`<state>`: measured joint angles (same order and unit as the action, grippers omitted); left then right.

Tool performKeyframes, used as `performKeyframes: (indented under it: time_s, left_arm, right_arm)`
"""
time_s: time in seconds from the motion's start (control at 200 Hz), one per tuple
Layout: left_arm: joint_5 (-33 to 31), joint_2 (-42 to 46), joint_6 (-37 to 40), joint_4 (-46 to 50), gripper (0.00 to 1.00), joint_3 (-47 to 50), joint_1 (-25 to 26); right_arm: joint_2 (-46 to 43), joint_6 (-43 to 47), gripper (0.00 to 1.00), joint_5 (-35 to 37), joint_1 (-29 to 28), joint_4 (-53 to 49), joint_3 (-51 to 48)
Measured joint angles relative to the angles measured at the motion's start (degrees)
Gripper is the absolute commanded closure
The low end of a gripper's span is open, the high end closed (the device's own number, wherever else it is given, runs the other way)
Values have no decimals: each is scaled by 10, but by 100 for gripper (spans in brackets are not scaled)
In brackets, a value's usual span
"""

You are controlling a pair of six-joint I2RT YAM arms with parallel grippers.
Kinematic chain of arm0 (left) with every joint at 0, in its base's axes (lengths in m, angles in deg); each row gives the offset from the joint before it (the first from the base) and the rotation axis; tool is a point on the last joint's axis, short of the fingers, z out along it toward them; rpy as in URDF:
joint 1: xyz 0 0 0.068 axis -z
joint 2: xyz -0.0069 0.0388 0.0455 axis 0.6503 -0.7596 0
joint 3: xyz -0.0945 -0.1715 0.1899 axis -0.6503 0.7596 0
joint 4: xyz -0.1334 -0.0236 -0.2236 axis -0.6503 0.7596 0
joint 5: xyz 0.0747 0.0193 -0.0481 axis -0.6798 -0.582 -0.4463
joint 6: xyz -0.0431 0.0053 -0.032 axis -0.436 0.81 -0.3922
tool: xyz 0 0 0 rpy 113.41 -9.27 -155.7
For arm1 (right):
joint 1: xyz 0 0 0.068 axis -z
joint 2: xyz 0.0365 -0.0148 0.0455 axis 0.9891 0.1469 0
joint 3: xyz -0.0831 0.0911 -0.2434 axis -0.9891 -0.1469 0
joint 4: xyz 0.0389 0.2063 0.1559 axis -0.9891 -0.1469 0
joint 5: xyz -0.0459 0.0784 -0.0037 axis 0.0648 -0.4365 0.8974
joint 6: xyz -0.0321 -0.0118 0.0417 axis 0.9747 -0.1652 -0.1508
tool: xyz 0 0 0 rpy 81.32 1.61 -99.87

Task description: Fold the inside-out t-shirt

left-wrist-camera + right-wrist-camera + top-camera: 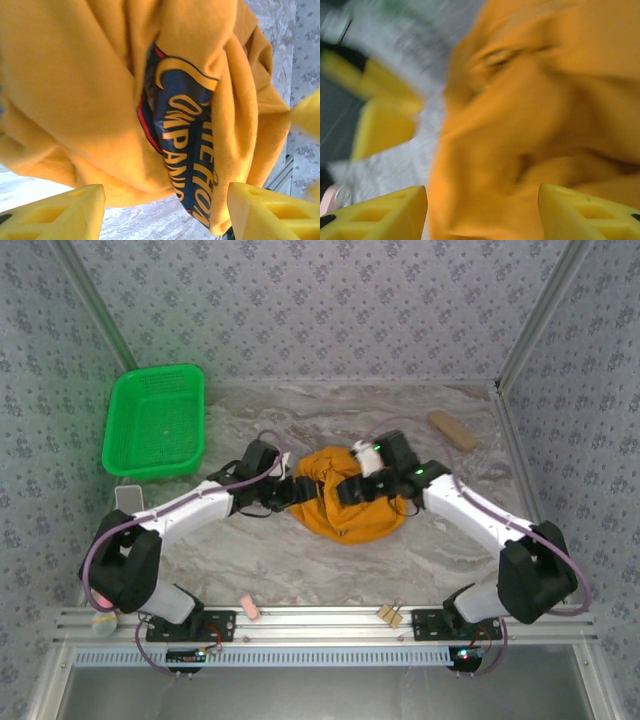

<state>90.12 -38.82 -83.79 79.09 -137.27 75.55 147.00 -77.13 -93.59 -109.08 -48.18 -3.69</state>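
Note:
The orange-yellow t-shirt (352,515) lies crumpled in a heap at the middle of the marble table. In the left wrist view its cloth (75,90) hangs in folds, with the dark graphic with yellow lettering (185,145) showing in a crease. My left gripper (285,492) sits at the heap's left edge; it (165,215) is open, with cloth and some bare table showing between its yellow fingers (55,212). My right gripper (352,487) is over the heap's top, and it (482,215) is open just above blurred orange cloth (535,100). The neck tag is hidden.
A green plastic basket (155,420) stands at the back left. A wooden block (453,430) lies at the back right. A small pale object (128,498) sits left of the left arm. A pink piece (250,608) and a wooden clip (390,615) rest on the front rail.

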Motion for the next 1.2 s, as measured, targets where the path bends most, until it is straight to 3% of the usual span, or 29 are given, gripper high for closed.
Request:
performKeyframes:
  time_s: [0.085,0.21,0.28,0.315,0.36,0.435,0.57,0.635,0.764,0.924,1.134,1.199]
  left_arm:
    - [-3,-16,0,3,34,-21,16]
    - [-28,-65,14,27,36,-93,42]
    - [-46,-97,30,33,49,-130,58]
    - [-49,-111,40,32,63,-137,64]
    - [-49,-124,47,31,80,-138,69]
    - [-47,-139,64,27,93,-122,72]
    - [-49,-134,86,-9,97,-31,51]
    - [-49,-124,81,-55,97,38,38]
    - [-35,-85,73,-143,95,115,34]
    - [-14,-81,90,-175,94,118,49]
    - [2,-52,111,-192,94,118,43]
    - [7,-45,113,-202,95,118,35]
  right_arm:
    - [5,-17,38,-4,45,-1,2]
    - [29,-40,38,-13,48,0,-14]
    - [36,-47,38,-13,45,-7,-23]
    - [38,-48,39,-13,46,-12,-23]
    - [39,-47,54,-10,48,-21,-22]
    - [44,-40,78,9,50,-50,-13]
    - [55,-56,93,71,43,-89,-31]
    - [58,-69,90,100,31,-104,-57]
    - [61,-67,59,131,-4,-135,-61]
    - [40,-9,46,133,-45,-133,-7]
    - [61,14,43,128,-55,-69,29]
    - [99,8,51,134,-59,-52,30]
